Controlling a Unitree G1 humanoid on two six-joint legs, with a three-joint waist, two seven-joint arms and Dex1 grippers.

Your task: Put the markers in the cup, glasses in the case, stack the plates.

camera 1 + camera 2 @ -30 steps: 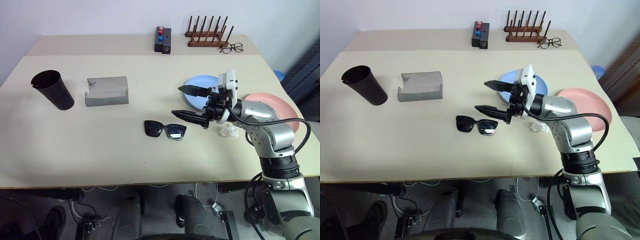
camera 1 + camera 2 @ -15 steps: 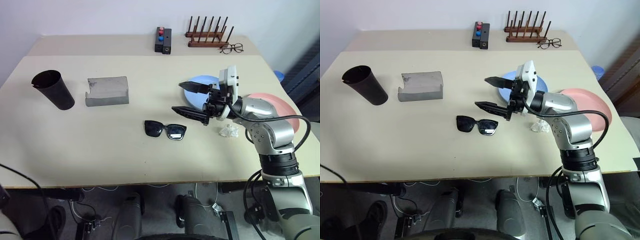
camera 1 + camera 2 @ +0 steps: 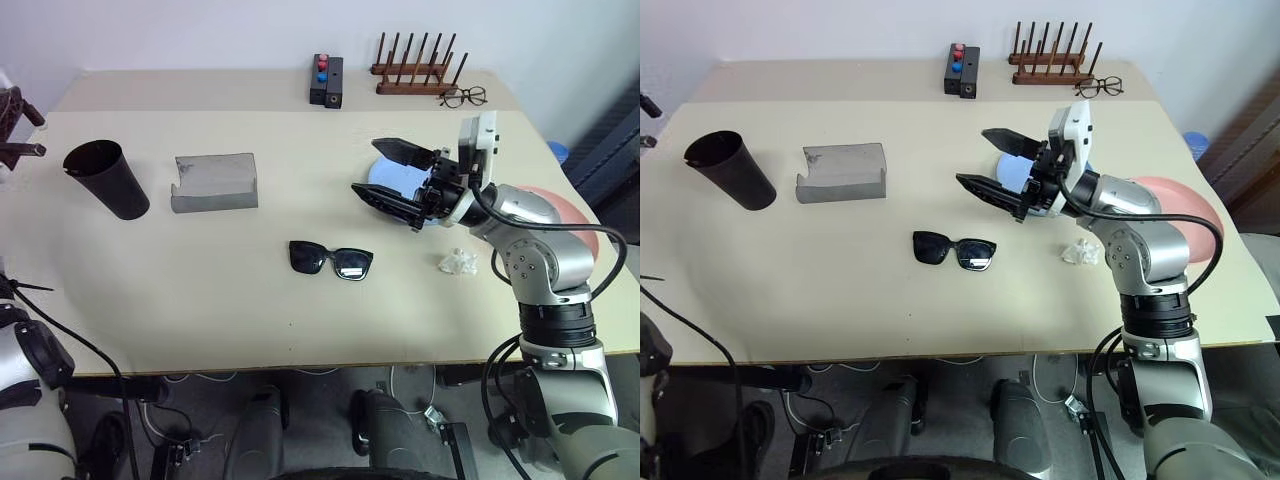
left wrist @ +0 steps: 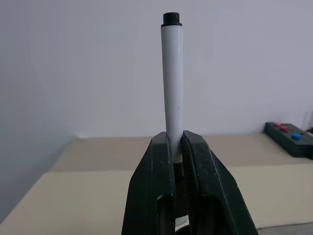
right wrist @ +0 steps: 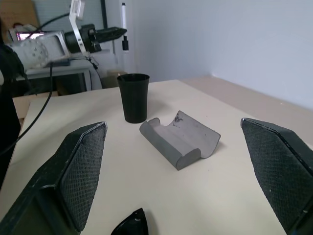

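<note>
Black cup (image 3: 107,179), one marker (image 4: 172,83), two plates (image 3: 392,181)

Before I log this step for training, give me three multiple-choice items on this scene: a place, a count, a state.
1. Where do the sunglasses lie?
A. in the case
B. bare on the table
C. on a plate

2. How many cups stand on the table?
A. one
B. two
C. three

3. The left gripper is
A. wide open
B. shut on the marker
C. shut on nothing

Key:
1 B, they lie apart from the grey case.
2 A, a single black cup.
3 B, the marker rises clamped between its fingers.
</note>
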